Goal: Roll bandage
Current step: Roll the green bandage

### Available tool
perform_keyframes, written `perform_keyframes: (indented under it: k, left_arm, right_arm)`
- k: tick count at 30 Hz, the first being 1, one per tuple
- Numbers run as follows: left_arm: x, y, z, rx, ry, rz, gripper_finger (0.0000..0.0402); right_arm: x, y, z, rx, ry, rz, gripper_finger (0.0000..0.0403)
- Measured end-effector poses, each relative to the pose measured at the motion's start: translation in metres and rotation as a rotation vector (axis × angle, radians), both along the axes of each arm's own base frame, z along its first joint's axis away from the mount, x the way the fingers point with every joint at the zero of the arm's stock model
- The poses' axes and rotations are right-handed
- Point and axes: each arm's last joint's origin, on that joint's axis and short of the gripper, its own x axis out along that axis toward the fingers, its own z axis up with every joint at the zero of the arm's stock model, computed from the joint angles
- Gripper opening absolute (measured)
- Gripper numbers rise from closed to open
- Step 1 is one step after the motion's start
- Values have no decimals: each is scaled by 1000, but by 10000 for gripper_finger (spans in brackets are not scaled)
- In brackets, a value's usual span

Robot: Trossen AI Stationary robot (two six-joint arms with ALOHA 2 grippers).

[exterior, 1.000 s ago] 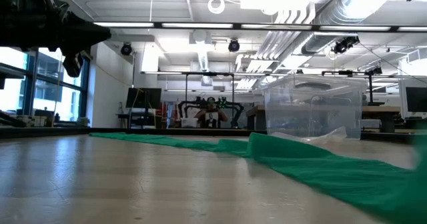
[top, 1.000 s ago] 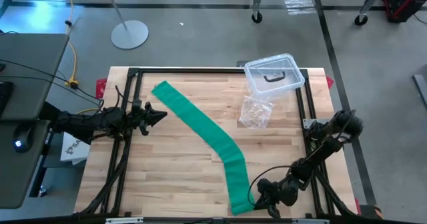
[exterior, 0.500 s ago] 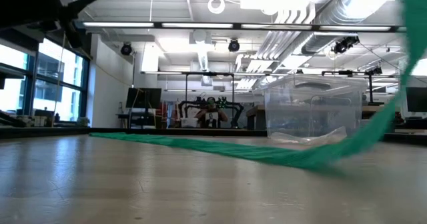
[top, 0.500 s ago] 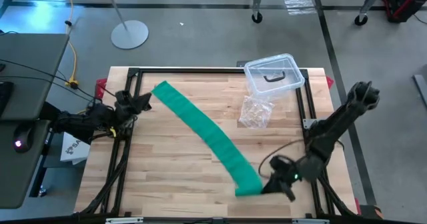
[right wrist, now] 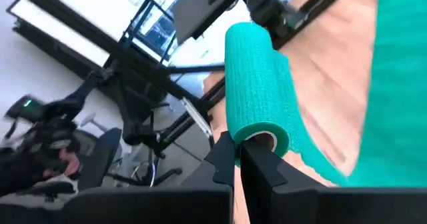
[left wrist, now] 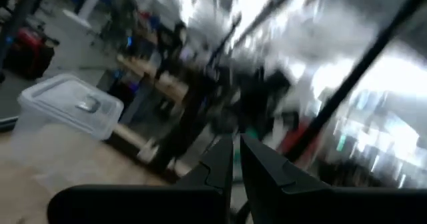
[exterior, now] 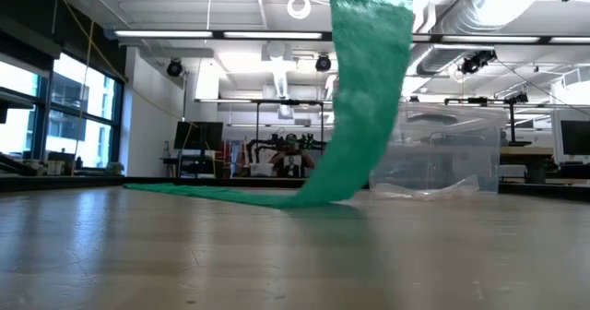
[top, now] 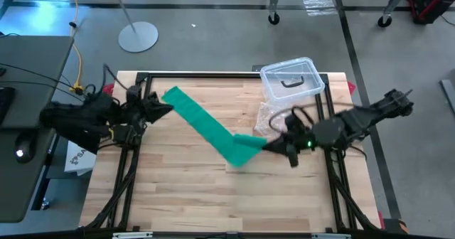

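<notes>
Right pincer (top: 276, 145), closed on the bandage (top: 202, 124), holds its end raised above desk (top: 185, 196) centre; remainder lies toward the far-left corner. Left pincer (top: 165, 109) closed, empty, at the left edge.

Right tool (top: 269, 146) clamped shut mid-table, arm raised; left tool (top: 168, 109), nearly closed, moves quickly at the left edge.

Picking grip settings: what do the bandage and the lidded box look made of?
The bandage looks like matte green stretch fabric: it drapes limply and shows a fine crinkled weave in the right wrist view, where the right claw pinches its end. The box looks like clear hard plastic, glossy and see-through, with a dark handle.
</notes>
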Motion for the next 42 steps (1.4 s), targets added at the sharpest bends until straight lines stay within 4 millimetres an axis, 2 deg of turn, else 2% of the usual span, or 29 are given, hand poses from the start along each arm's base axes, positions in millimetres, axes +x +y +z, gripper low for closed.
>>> perform_keyframes:
  k: [5,9,14,20,23,28,32,37,42]
  left_arm:
    - [42,-16,37,163,263,-112,26]
    - [77,-34,64,237,315,-160,26]
    - [118,-56,92,176,163,-208,26]
    - [150,-77,111,-23,-212,-341,28]
    - [157,-82,112,-72,-295,-397,28]
    - [159,-90,110,-12,-308,-430,28]
    - [153,-100,117,211,-292,-290,16]
    - [140,-108,141,471,-53,-77,2]
    - [141,-113,157,654,31,-48,4]
  right_arm:
    - [1,-19,40,-12,35,84,0]
    - [-6,-26,67,-8,-40,259,0]
    - [-15,-27,79,-93,-126,426,0]
    - [-13,-22,80,-93,-166,563,0]
    - [-15,-20,86,-84,-221,575,0]
    - [-18,-17,93,-80,-283,526,0]
    - [-17,-17,98,-77,-329,452,0]
    - [-15,-21,101,-46,-346,376,0]
    - [-14,-22,102,-47,-346,313,0]
